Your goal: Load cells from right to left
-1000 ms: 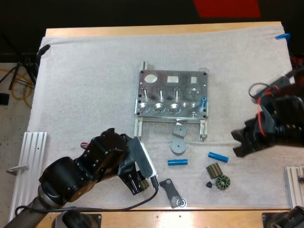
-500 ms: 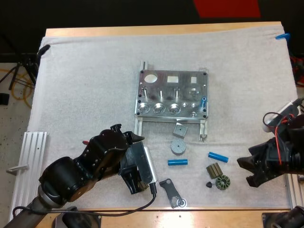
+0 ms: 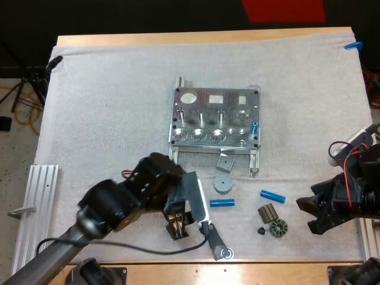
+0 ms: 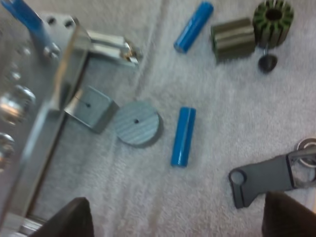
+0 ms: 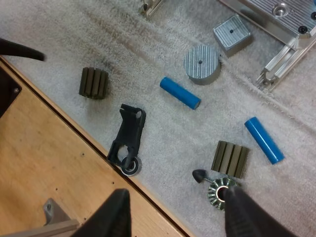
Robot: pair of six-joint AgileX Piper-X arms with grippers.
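- My left arm reaches in from the near left corner. The left gripper points down over the mat beside the black bracket, its fingers apart and holding nothing.
- The right gripper hovers high at the right edge, fingers spread and empty.
- One blue cylinder lies just before the grey disc. Another blue cylinder lies further right.
- The metal fixture sits mid-mat.

Lying loose, unloaded
One bright blue cylindrical cell and a second blue cell lie flat, apart, near the silver metal fixture plate.
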